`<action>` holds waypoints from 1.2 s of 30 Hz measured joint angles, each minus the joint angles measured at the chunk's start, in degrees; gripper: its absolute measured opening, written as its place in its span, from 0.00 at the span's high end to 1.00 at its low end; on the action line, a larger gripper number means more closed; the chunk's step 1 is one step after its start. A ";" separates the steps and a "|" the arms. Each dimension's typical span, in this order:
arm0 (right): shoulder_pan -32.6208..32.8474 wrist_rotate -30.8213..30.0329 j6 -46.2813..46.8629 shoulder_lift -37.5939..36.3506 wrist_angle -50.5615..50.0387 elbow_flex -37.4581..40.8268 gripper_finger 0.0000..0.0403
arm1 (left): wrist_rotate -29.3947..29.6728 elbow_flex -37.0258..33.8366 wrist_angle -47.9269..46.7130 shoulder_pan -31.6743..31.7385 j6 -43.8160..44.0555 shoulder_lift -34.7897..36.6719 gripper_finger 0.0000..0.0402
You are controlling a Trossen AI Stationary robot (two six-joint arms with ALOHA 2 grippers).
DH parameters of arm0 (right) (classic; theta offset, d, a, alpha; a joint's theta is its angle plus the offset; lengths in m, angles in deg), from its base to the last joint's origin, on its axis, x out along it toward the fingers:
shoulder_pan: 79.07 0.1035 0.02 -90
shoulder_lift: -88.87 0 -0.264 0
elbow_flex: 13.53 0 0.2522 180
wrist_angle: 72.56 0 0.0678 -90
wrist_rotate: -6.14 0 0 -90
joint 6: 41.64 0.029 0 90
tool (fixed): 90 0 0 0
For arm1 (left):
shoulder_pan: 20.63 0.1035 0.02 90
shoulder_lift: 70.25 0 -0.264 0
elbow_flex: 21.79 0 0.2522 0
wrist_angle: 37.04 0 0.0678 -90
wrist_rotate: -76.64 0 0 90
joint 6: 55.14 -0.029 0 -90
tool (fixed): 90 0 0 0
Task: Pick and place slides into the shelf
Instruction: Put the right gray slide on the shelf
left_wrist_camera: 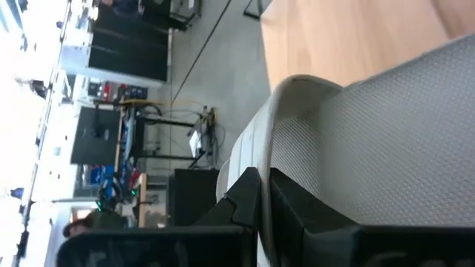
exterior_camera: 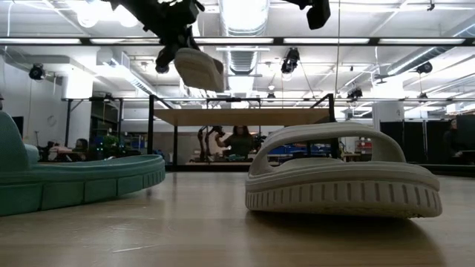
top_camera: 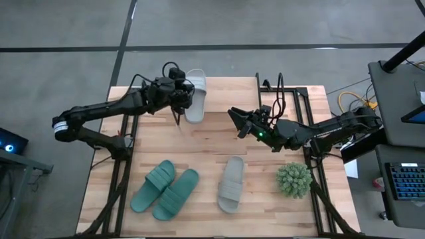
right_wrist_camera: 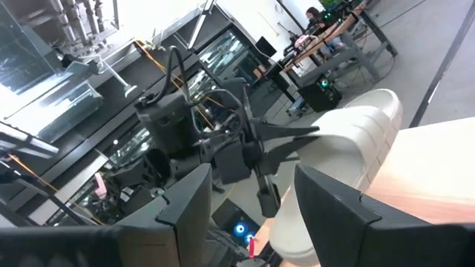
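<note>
My left gripper [top_camera: 180, 99] is shut on a pale grey-white slide [top_camera: 194, 95] and holds it up over the far part of the table; in the low view the slide [exterior_camera: 199, 68] hangs in front of the shelf [exterior_camera: 245, 116]. My right gripper [top_camera: 235, 118] stands open in the air over mid-table, pointing at that slide, with nothing between its fingers. The other pale slide [top_camera: 232, 184] and the teal pair [top_camera: 165, 190] lie sole-down on the table's near part. My left gripper pinches the pale slide's strap edge between its two fingers. One finger [left_wrist_camera: 304, 211] lies inside the strap, the other on the outer side. The fingers come from the table's left, across the slide. The slide is lifted clear and tilted.
A spiky green plant ball [top_camera: 294, 179] sits at the near right of the table. Black frame rails [top_camera: 282, 106] run along the right side, under my right arm. Bare wood [top_camera: 199, 143] lies between the held slide and the slides near the front.
</note>
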 joint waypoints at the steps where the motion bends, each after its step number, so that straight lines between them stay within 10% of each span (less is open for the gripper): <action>1: 0.00 0.00 0.00 0.00 0.02 0.02 0.54 | -0.54 -0.06 0.00 0.45 0.23 0.13 1.00; 36: -0.24 -2.75 -0.50 0.00 -0.02 0.09 0.54 | -6.24 -4.02 0.57 11.10 -9.31 1.85 1.00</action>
